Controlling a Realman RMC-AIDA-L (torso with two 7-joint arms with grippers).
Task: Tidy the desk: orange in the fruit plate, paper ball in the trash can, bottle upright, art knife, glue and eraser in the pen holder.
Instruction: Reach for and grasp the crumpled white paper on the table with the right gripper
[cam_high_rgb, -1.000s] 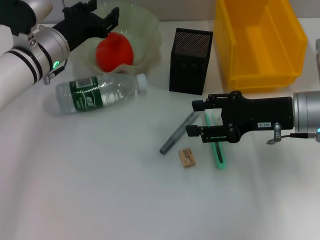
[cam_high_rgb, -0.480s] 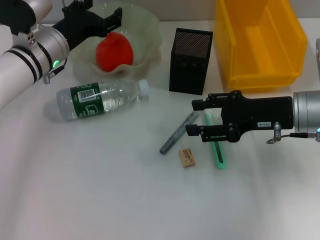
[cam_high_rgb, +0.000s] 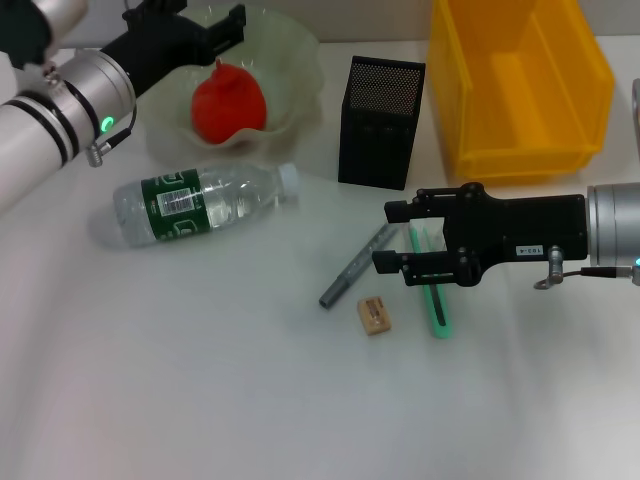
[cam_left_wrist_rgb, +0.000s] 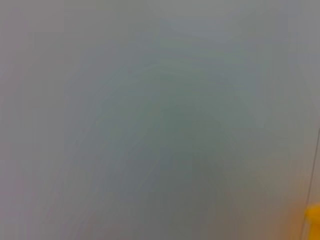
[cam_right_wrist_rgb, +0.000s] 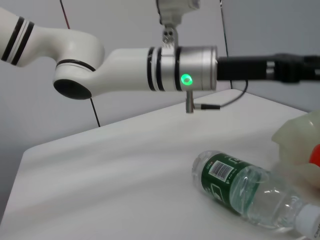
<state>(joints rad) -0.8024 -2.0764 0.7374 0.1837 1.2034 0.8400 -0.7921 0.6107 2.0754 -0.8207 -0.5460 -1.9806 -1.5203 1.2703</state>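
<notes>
Nearest on the counter (cam_high_rgb: 200, 400): eraser (cam_high_rgb: 374, 315), loose, just beside a grey pen-like stick (cam_high_rgb: 356, 266) (glue or knife, can't tell which) and a green stick (cam_high_rgb: 432, 290). All three lie flat, not yet in the pen holder (cam_high_rgb: 380, 122).

Right gripper (cam_high_rgb: 392, 236) hovers low over those sticks, jaws apart and holding nothing. Reads as lined up for a pick, probably one of the sticks.

Bottle (cam_high_rgb: 200, 201) lies on its side, cap toward the pen holder, between the small items and the fruit plate (cam_high_rgb: 295, 65). Needs standing up; round body may roll when nudged.

Further back: orange (cam_high_rgb: 228, 103) already sits in the fruit plate, so that step looks done. Left gripper (cam_high_rgb: 225, 22) is raised above the plate's far rim, jaws apart, empty, looks like it has let go.

Trash can (cam_high_rgb: 520, 80) far right. No paper ball visible on the counter; inside the can, can't tell.
</notes>
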